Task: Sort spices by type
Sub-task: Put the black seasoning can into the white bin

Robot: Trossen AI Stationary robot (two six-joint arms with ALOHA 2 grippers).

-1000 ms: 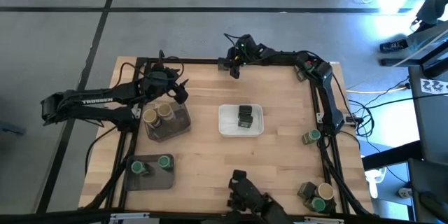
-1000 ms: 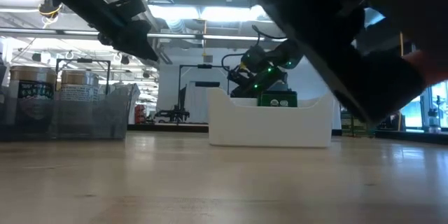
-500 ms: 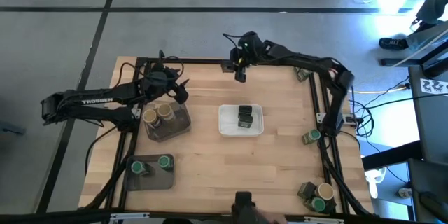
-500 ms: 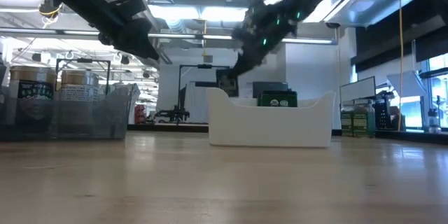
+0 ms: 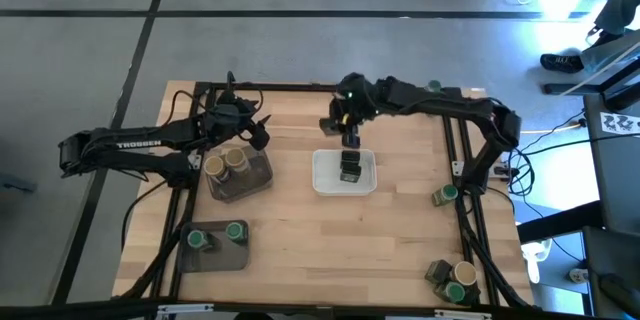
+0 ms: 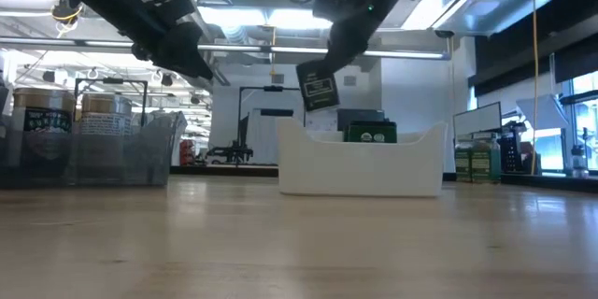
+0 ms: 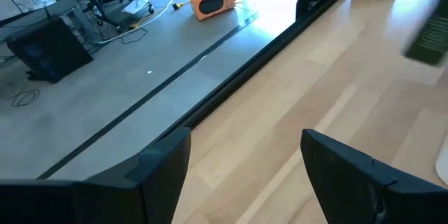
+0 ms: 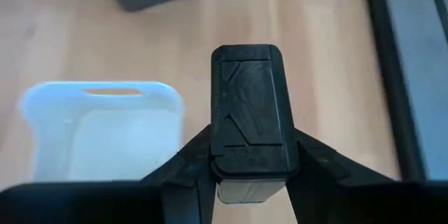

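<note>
From overhead, the right gripper [image 5: 349, 135] hangs above the far rim of the white rectangular plastic tray [image 5: 327, 174], clamped on one dark squarish spice tin [image 5: 350, 140]; two more dark tins stand inside that tray. The left gripper [image 5: 257, 130] waits beside the translucent grey bin [image 5: 258, 173], which holds two round tan-topped jars [image 5: 226, 163]. Two round green-lidded jars [image 5: 215, 234] stand on a dark grey flat tray [image 5: 222, 255] at the near left. Along the right edge, one green-lidded jar [image 5: 446, 195] stands alone, and a tan-topped jar [image 5: 459, 291] sits next to a dark tin [image 5: 439, 272] at the near corner. From table height, the carried tin [image 6: 318, 87] hangs tilted in the air above the white tray's [image 6: 360, 170] left end, with a green-labelled tin [image 6: 370, 133] resting inside. The left wrist view shows that arm's own fingers [image 7: 159, 164] spread apart over bare wooden tabletop [image 7: 301, 105], holding nothing. The right wrist view shows the dark tin [image 8: 250, 117] pinched between both fingers [image 8: 190, 159], with the white tray [image 8: 99, 129] below it.
</note>
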